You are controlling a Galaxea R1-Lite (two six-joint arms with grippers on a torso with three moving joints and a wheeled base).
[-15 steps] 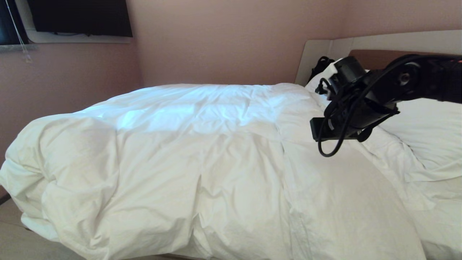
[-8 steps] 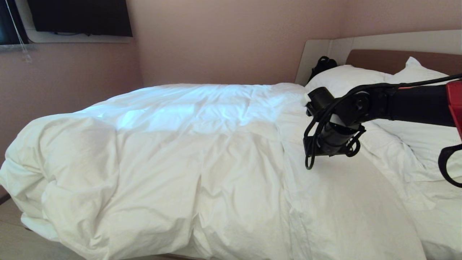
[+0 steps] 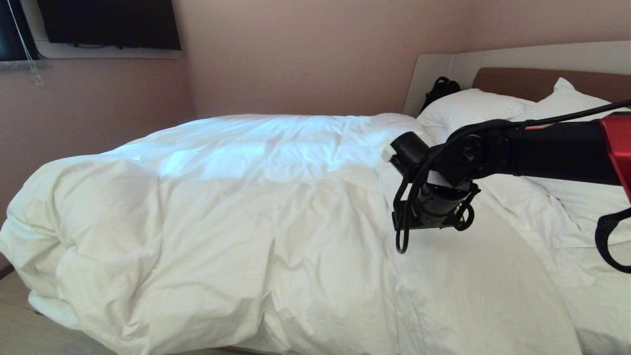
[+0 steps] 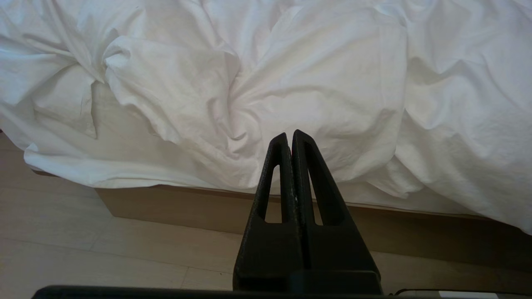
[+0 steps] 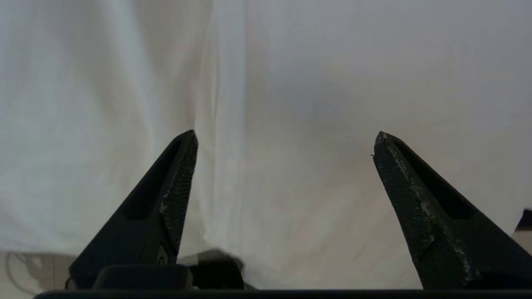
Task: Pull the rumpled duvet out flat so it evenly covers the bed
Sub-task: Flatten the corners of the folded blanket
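Overhead, the robot's right arm [image 3: 542,153] reaches in from the right across a wide bed [image 4: 174,203], its wrist bent down over a puffy white duvet [image 3: 236,222]. Seen from the wrist, the right gripper [image 5: 284,143] hangs just above the fabric with its two black fingers [image 5: 174,187] set wide apart and nothing between them — only a long crease of white cotton running beneath. The duvet lies over most of the mattress, creased and bulging, and is bunched into a thick roll at the foot end on the left of the head view, where it spills over the edge. Two white pillows [image 3: 473,111] sit against the beige headboard [image 3: 532,56] with its brown padded centre, and a dark object, too small to identify, rests beside the farther pillow. The left gripper [image 4: 289,139] is held low at the bedside, fingers pressed together and empty, pointing at the duvet's rumpled overhang above the beige base and the pale wood floor [image 4: 83,249]. A dark screen [image 3: 108,22] hangs on the pink wall.
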